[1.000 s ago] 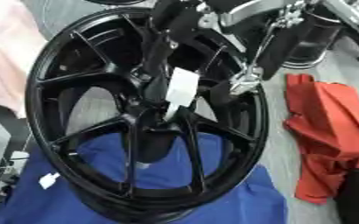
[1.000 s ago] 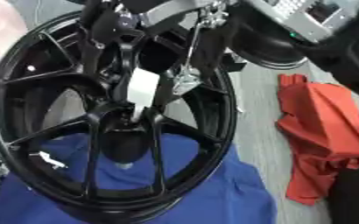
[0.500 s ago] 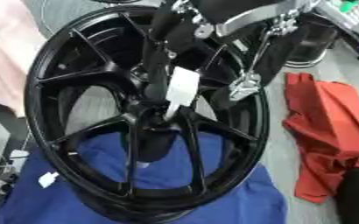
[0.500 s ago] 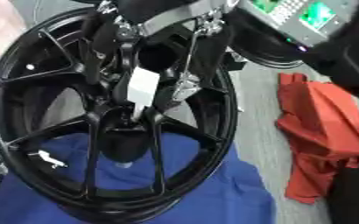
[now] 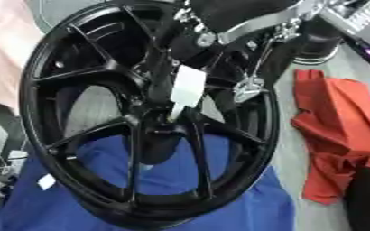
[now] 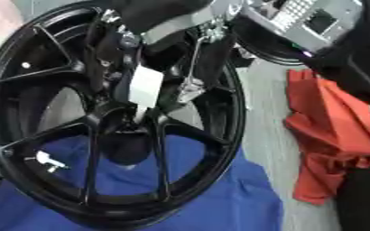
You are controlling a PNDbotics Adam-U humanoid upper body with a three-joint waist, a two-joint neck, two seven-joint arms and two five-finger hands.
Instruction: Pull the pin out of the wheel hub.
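Black wheel hub (image 5: 141,117) stands tilted on a blue cloth (image 5: 243,207), filling the centre of the view. Red cloth (image 5: 338,135) lies crumpled at 3 o'clock, apart from the rim. The right hand (image 5: 219,31) enters from 1 o'clock and reaches over the upper spokes; whether its fingers grasp anything cannot be told. White tag (image 6: 146,88) hangs just above the centre bore. Slim silver part of the right hand hangs over the spokes at 2 o'clock of the bore.
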